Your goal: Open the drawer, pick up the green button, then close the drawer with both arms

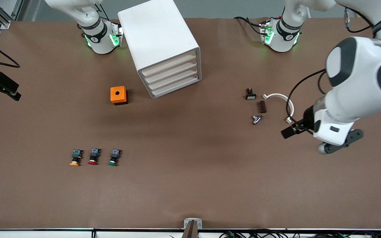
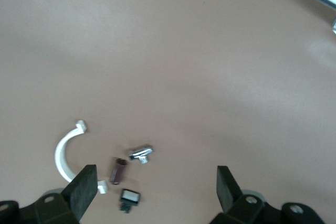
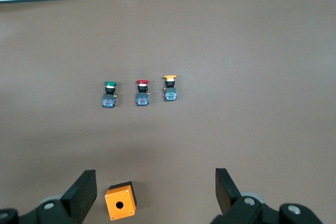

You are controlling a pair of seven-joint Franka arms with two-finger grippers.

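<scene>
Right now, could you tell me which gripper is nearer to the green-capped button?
Right. The right gripper hangs well to the left of the orange box in the front view, facing the green-capped button; the left gripper is at the left arm's end, beside the white curved part.

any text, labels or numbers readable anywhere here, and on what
No text can be read in these views.
Left arm's base ring: one dark round mark, too small to read.
Right arm's base ring: the same kind of mark, too small to read.
Three push buttons, green-capped, red-capped, orange-capped: blue bodies show tiny print, unreadable.
Orange box, white cabinet: no markings visible.
</scene>
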